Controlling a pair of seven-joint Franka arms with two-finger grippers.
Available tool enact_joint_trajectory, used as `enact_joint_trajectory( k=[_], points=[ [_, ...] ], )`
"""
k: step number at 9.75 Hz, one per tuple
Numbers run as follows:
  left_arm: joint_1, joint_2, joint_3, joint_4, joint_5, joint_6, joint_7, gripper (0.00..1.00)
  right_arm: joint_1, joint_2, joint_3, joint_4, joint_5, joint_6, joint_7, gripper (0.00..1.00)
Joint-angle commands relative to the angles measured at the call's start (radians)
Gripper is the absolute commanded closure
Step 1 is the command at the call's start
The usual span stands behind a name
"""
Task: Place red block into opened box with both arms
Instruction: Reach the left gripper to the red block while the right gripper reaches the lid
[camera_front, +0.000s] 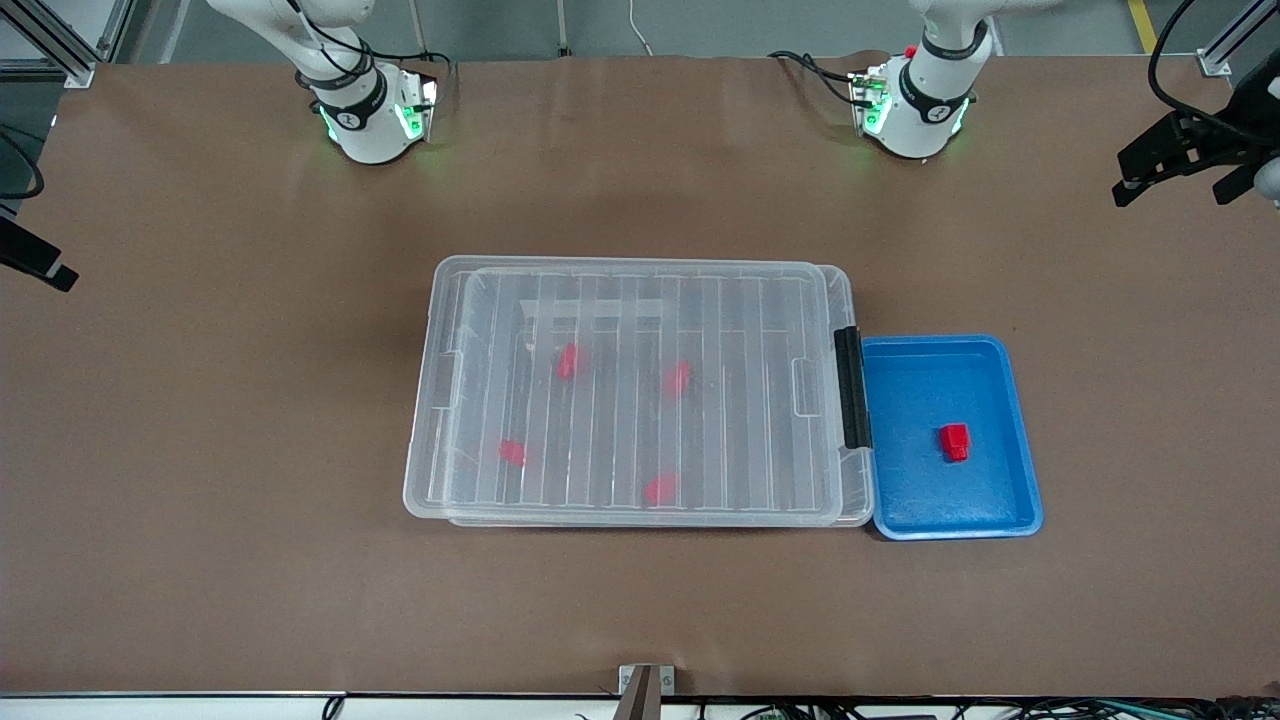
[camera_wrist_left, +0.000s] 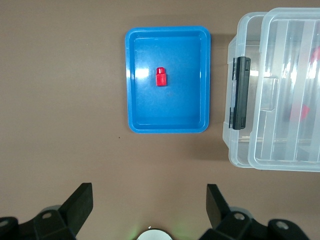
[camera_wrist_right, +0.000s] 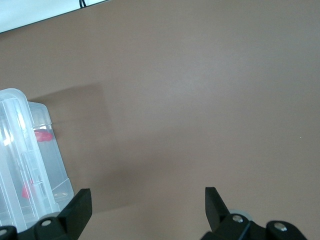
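One red block (camera_front: 955, 441) (camera_wrist_left: 161, 76) lies in a blue tray (camera_front: 900, 510) (camera_wrist_left: 132, 100). The tray sits against the clear box (camera_front: 425, 470) (camera_wrist_left: 235, 145) toward the left arm's end of the table. The box's ribbed lid (camera_front: 640, 300) rests on top, slightly shifted, with the black clasp (camera_front: 851, 388) on the tray side. Several more red blocks (camera_front: 568, 362) show through the lid. My left gripper (camera_wrist_left: 149, 205) hangs open high over bare table beside the tray. My right gripper (camera_wrist_right: 145, 205) hangs open over bare table off the box's other short end (camera_wrist_right: 45, 165). Neither holds anything.
Brown table (camera_front: 200, 450) spreads wide round the box and tray. Both arm bases (camera_front: 370, 120) (camera_front: 915, 115) stand at the edge farthest from the front camera, with cables beside them. A small bracket (camera_front: 645, 685) sits at the nearest edge.
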Motion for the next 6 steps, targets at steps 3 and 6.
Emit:
enact_joint_trajectory(
  k=[3,6],
  points=[
    [0.003,0.020,0.002,-0.002,-0.004,-0.012,0.011,0.00,-0.003,-0.014,0.006,-0.012,0.012,0.014,0.018,0.00],
    [0.006,0.060,0.002,-0.002,-0.006,-0.003,0.012,0.00,-0.004,-0.013,0.004,-0.010,0.011,0.027,0.018,0.00]
  ],
)
